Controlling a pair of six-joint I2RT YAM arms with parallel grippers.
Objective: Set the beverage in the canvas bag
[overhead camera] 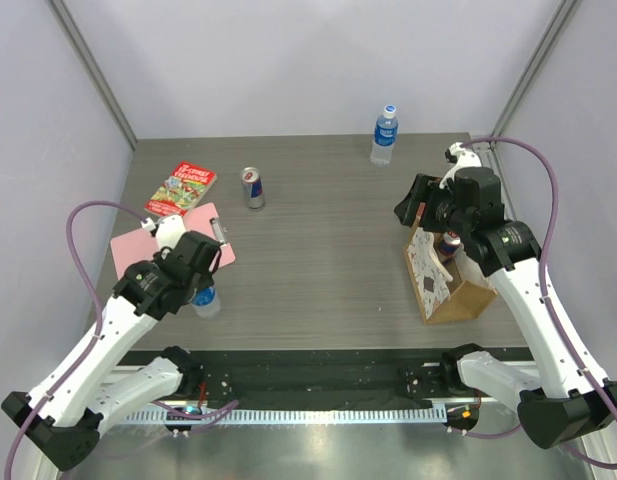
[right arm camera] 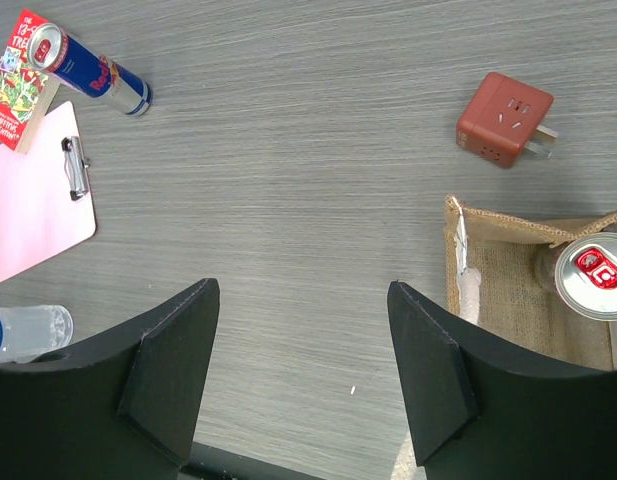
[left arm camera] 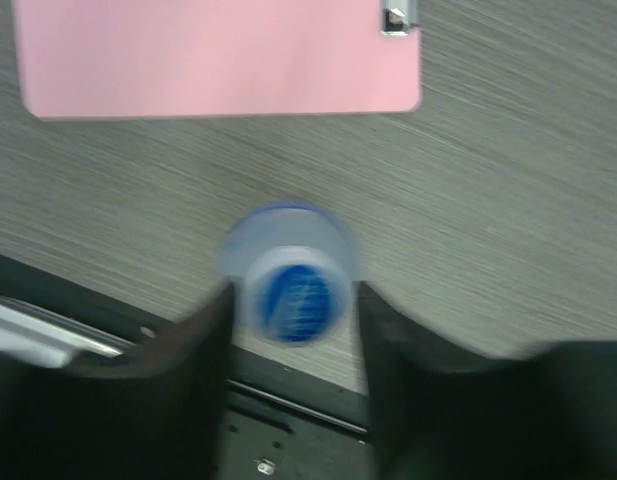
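Jaws of the left gripper (left arm camera: 293, 320) are closing around a small clear plastic water bottle with a blue cap (left arm camera: 293, 285), which is standing near the worktop's near left corner, just beside a pink clipboard (left arm camera: 218, 55). The right gripper (right arm camera: 300, 300) is hanging with jaws spread wide, holding nothing, over the tan-brown canvas bag (right arm camera: 508, 290) by the right edge; a red-topped silver can (right arm camera: 593, 275) is sitting inside it.

Overhead view – high at the near edge, facing down over the whole worktop (overhead camera: 318, 250). Wrist views – close, looking down; both share the pink clipboard (right arm camera: 33, 205).
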